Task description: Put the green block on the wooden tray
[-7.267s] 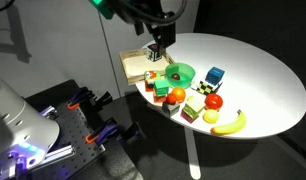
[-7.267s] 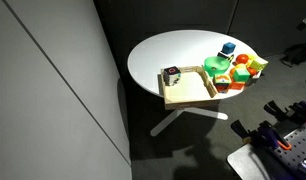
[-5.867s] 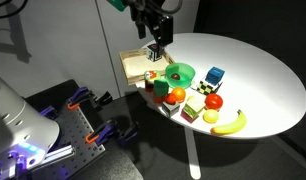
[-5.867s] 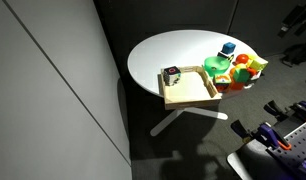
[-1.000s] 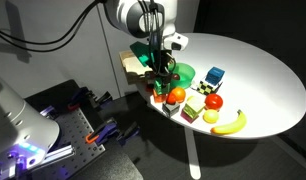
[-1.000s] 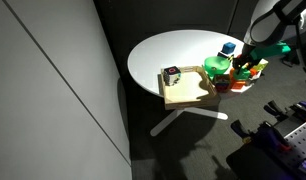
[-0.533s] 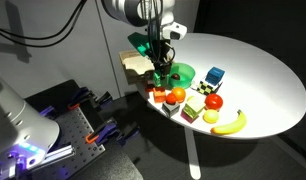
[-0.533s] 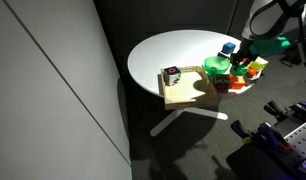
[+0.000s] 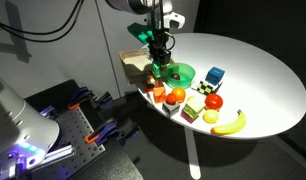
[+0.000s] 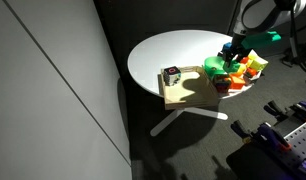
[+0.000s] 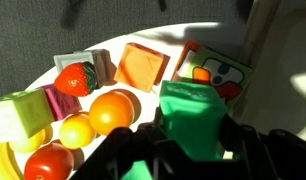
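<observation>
The round white surface [image 9: 255, 72] is carrying everything, and the arm [image 9: 143, 10] is reaching down over its crowded side. The tray [image 10: 193, 92] is lying at the edge of the surface. Most of its floor is showing bare, with a small dark cube [image 10: 172, 75] sitting in its far left corner. Just right of the tray the dish [image 10: 215, 67] is resting, and past it toy fruit [image 9: 176, 96] and coloured blocks are filling the remaining space on that side. The gripper [image 10: 236, 50] is hanging above the dish end of this cluster, apparently lifted clear of the things below. In the wrist view it is pinching the green block [image 11: 196, 115], with a dark finger pressing on each of the block's side faces. So the block is up in the air in the gripper, not yet on the tray. In both exterior views the tray is lying to the left of the gripper [image 9: 159, 55], and somewhat nearer as well where the cube is in sight, so the dish is sitting partly between them. Judging from this, the coming move is calling for a carry leftward and nearer, passing over the dish rim. It should be ending over the bare right part of the tray, away from the cube. The block's long axis is not showing clearly, since the gripper is hiding its lower part.
</observation>
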You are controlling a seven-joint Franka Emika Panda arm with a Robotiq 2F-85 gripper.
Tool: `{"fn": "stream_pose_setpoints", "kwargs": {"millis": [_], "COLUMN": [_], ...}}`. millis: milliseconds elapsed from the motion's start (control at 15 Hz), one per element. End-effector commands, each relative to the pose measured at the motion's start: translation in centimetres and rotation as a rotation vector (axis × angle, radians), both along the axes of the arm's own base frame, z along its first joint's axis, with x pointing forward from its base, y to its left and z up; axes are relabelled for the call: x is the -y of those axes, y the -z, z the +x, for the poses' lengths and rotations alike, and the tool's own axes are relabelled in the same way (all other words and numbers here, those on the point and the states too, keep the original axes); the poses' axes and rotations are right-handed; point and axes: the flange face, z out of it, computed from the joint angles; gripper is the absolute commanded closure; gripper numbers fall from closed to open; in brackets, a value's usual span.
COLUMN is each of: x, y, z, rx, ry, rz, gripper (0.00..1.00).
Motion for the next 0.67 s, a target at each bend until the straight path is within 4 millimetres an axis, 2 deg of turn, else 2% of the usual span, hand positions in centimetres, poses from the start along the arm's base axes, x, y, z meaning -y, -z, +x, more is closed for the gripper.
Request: {"fn": "stream_pose_setpoints", "kwargs": {"millis": [0,333,600], "x": [-1.2,-2.9,-4.4], "y": [-1.0,-0.9,0.0], "z": [2.0,4.2,5.8], "rx": [-0.016,-0.016,0.001], "ry": [0.001,-0.027,-0.045], "rz": [-0.001,-0.012,-0.028], "gripper": [0.74,0.74,0.74]}}
